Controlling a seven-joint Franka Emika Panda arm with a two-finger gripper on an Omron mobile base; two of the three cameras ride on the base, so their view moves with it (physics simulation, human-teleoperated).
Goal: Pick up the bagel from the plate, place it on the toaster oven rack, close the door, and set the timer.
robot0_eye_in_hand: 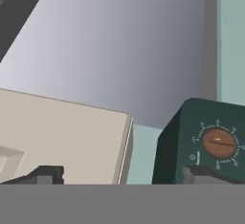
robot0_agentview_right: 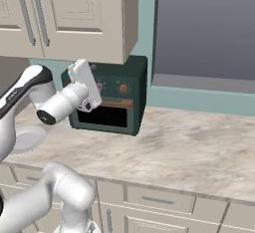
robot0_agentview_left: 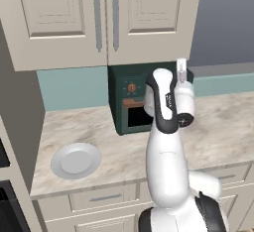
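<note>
Gripper (robot0_eye_in_hand: pixel 123 176), nearest item: both dark fingertips (robot0_eye_in_hand: pixel 45 174) stand wide apart with nothing between them. You have the tool open and empty, raised in front of the upper part of the toaster oven (robot0_agentview_left: pixel 130 104).

1. Bagel: off the plate. It most likely lies on the rack inside, but the oven glass is too dark to confirm this.
2. Door (robot0_agentview_right: pixel 107 115): dark green, upright against the oven front, with its copper handle (robot0_agentview_right: pixel 113 103) along the top edge. It reads as shut.
3. Dial (robot0_eye_in_hand: pixel 219 143): copper-brown, round, ringed with tick marks, set on the oven's green face above the door. In the hand view it sits off to one side, just above one fingertip and not between the two.
4. Step in hand, as judged: setting the timer. Shift the hand sideways until the dial is centred between the fingers, then go straight in. Close on its rim and turn it without pushing the oven back.
5. Plate (robot0_agentview_left: pixel 76 160): white-grey and bare, well apart from the oven, near the counter's front edge.
6. Counter (robot0_agentview_left: pixel 218 127): pale marbled stone, with drawers (robot0_agentview_left: pixel 104 196) below it.
7. Room: cream cabinets (robot0_agentview_left: pixel 64 18) hang above, a teal backsplash (robot0_agentview_left: pixel 69 89) runs behind, and a plain grey wall (robot0_agentview_right: pixel 204 28) lies beside the oven.
</note>
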